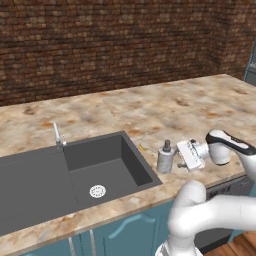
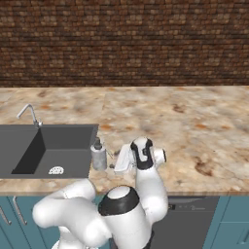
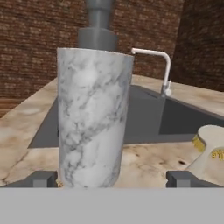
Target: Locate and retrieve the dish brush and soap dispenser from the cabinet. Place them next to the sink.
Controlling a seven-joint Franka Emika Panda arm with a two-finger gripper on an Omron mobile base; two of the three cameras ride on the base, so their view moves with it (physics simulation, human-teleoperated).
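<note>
At the left, the sink (image 1: 75,175) is set into the worktop (image 1: 165,105) near its front edge, with the small chrome tap (image 1: 57,136) at its back rim. Just past the sink's right rim the soap dispenser (image 1: 165,157) stands upright on the worktop, close to the front edge. Behind it, partly hidden, a bit of the dish brush (image 1: 144,148) lies on the worktop beside the sink's right edge; in the hand view its pale handle and yellowish bristles (image 3: 209,144) show to the right of the bottle. Right of the dispenser is the gripper (image 1: 181,161), aimed at it. Its fingers (image 3: 40,178) are spread wide, one tip on each side of the bottle's base, and from the hand view they appear not to be pressing on it.

As I judge it, both things now rest next to the sink, so the placing looks done. What seems left is to draw the hand back without tipping the bottle.
</note>
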